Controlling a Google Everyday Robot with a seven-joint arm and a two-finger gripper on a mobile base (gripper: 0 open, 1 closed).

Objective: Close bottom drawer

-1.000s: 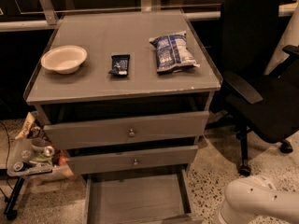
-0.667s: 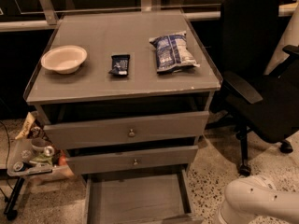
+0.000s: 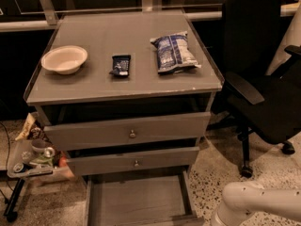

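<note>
Bottom drawer (image 3: 136, 199) sitting pulled out, tray bare, needing push. Arm (image 3: 256, 201) hanging beside its right front corner. Gripper lying out of frame, so cannot tell jaws' state.

Near, high, facing the cabinet (image 3: 94, 29)

On the cabinet (image 3: 94, 86) lie, from left to right, a bowl (image 3: 63, 59), a small packet (image 3: 121, 65) and a bag (image 3: 174, 52), the bag a little farther back. Beneath the top sit three drawers, one under another: the top drawer (image 3: 94, 134), the middle drawer (image 3: 108, 163) below it, and the bottom drawer (image 3: 136, 199) pulled far out toward the camera. A chair (image 3: 263, 79) stands right of the cabinet and a cluttered tray (image 3: 30, 161) left of it. The robot arm (image 3: 263, 201) lies at the lower right, just beside the bottom drawer, with the gripper out of view.
</note>
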